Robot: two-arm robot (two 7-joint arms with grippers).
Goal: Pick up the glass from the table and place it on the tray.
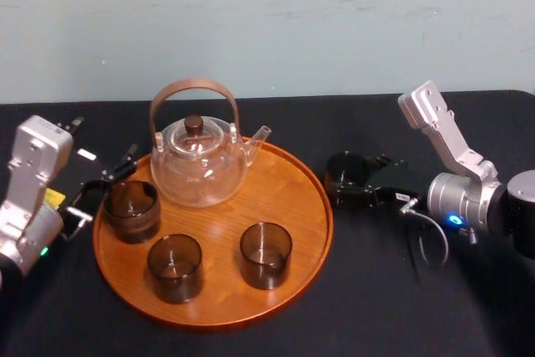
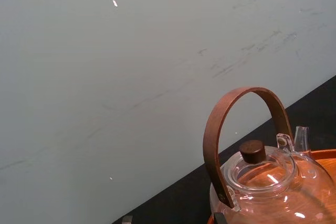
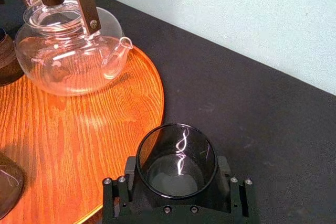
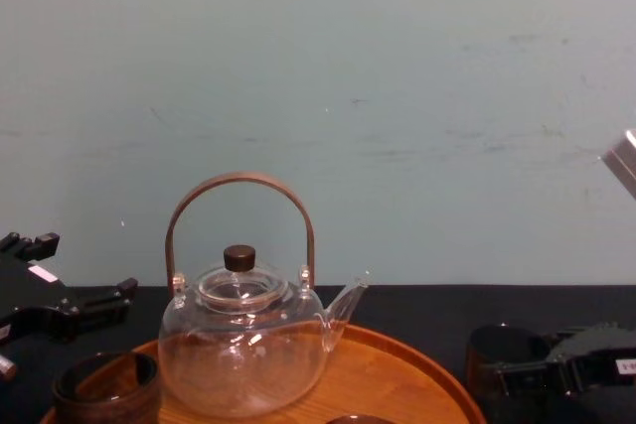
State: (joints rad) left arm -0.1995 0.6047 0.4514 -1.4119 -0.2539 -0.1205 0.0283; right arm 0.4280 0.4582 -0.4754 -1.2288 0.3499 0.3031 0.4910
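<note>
A dark smoky glass stands upright on the black table, just off the right rim of the round wooden tray. My right gripper reaches in from the right and is open around it. In the right wrist view the glass fills the space between the black fingers, close beside the tray's edge. In the chest view the glass sits at the lower right. My left gripper hangs open at the tray's left edge, beside another glass.
A clear glass teapot with a brown arched handle stands at the back of the tray. Two more dark glasses stand at the tray's front. A pale wall rises behind the table.
</note>
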